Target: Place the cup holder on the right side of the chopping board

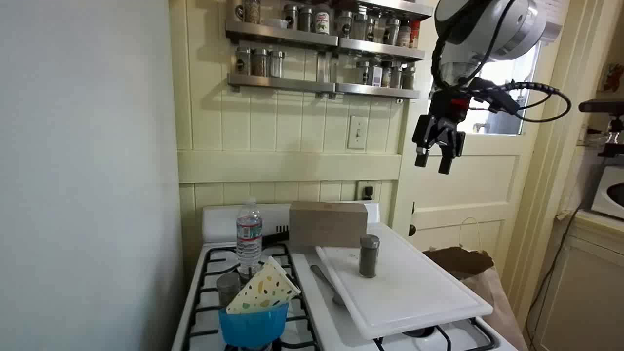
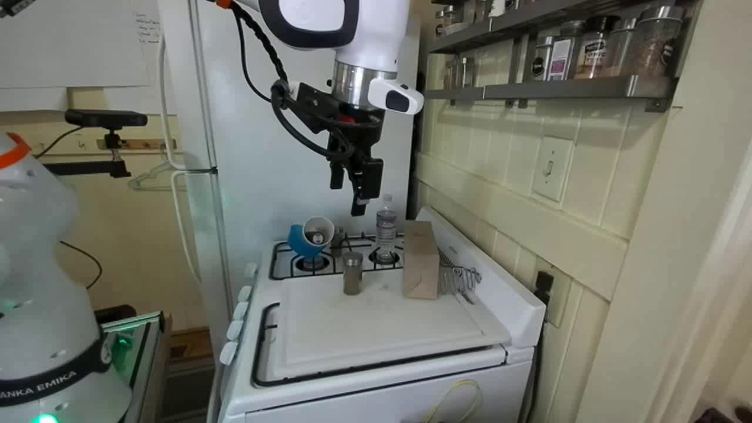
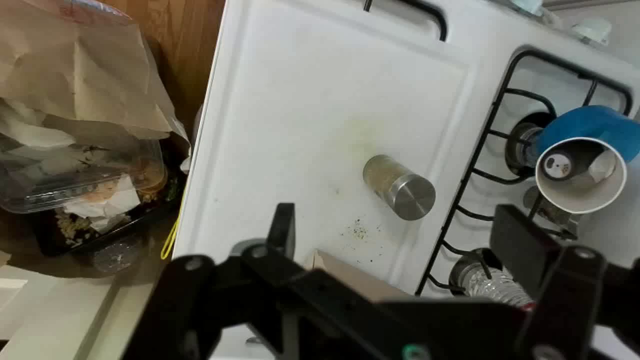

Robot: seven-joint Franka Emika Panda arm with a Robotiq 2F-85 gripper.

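Cup holder [image 1: 327, 223]: grey-brown block on its long side, at the 10 o'clock corner of the chopping board [image 1: 414, 297] in an exterior view; cannot tell whether its whole base rests on the board.
Wrist view: cup holder partly hidden behind the gripper [image 1: 434, 165].
Gripper: fingers apart, tips pointing down, well above the stove [image 2: 382, 390]; 2 o'clock from the cup holder in an exterior view.
Chopping board: white, rounded corners, lying across the stove.
Jar [image 1: 369, 258]: grey contents, metal lid, upright on the board, 4 o'clock from the cup holder.
Dark specks [image 3: 359, 230]: on the board, 7 o'clock from the jar in the wrist view.
Bottle [image 1: 249, 243]: clear, upright on the stove, 9 o'clock from the cup holder.
Speckled cup [image 1: 265, 288]: tilted; blue container [image 1: 253, 325] against its 7 o'clock side.
Spoon-like utensil [image 1: 327, 283]: at the board's 9 o'clock edge.
Paper bag [image 1: 495, 287]: brown, beyond the board's 3 o'clock edge.
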